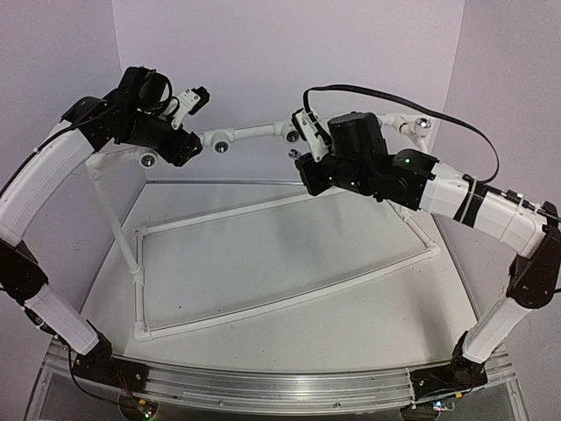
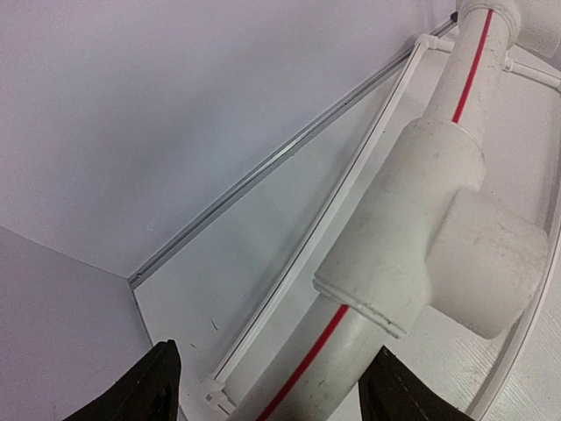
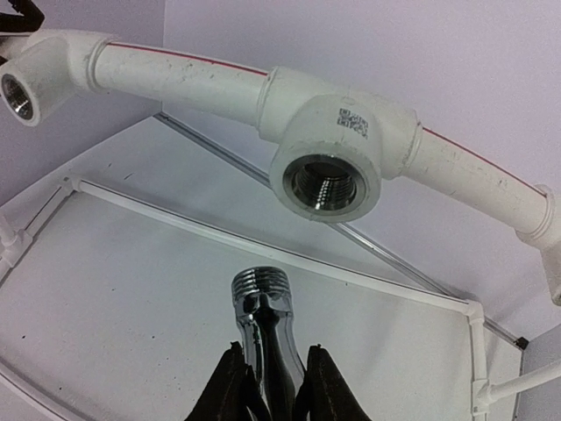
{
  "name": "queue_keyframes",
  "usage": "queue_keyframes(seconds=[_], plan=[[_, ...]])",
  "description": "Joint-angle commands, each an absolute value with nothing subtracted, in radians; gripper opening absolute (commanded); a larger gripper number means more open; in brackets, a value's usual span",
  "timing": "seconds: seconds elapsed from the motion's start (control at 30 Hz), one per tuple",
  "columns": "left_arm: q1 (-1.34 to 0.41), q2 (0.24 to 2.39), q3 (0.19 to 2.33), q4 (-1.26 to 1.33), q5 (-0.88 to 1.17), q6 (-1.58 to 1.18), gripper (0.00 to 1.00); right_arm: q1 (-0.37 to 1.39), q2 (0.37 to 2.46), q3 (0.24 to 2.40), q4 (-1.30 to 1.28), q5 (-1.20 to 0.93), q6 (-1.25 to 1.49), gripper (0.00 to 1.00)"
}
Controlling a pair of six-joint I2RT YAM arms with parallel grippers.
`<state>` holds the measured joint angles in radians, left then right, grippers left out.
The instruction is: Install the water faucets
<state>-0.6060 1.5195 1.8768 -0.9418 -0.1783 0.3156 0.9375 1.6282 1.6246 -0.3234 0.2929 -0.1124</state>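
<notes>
Faucet (image 3: 263,316), chrome: gripped by right gripper (image 3: 270,386) at lower centre, threaded end just below socket (image 3: 326,182). Left gripper (image 2: 273,373): jaws spread, pipe (image 2: 421,254) seen between, nothing clasped.

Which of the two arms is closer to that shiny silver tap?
Right. The right arm grips the shiny silver tap in shut jaws, facing a threaded socket. The left arm is further left along the pipe frame, jaws open around a white fitting.

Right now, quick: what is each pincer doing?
Left pincer: open, fingers either side of the white pipe, not clamped.
Right pincer: closed on the silver faucet.
</notes>
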Motion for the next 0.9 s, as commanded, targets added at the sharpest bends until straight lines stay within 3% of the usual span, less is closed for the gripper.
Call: queue_keyframes(seconds=[0.0, 0.27, 0.67, 0.87], plan=[[-0.616, 1.571, 1.882, -0.955, -0.246, 0.366, 0.68, 0.941, 1.656, 1.715, -0.283, 0.416, -0.146, 0.0], [-0.62, 1.545, 1.843, -0.95, -0.256, 0.357, 0.48, 0.943, 1.708, 1.816, -0.341, 0.526, -0.238, 0.0], [-0.63, 1.513, 1.796, -0.943, -0.264, 0.286, 0.29, 0.991, 1.812, 1.96, -0.418, 0.675, -0.385, 0.0], [-0.63, 1.461, 1.709, -0.914, -0.205, 0.212, 0.2, 1.05, 1.78, 1.707, 0.006, 0.891, -0.938, 0.0]])
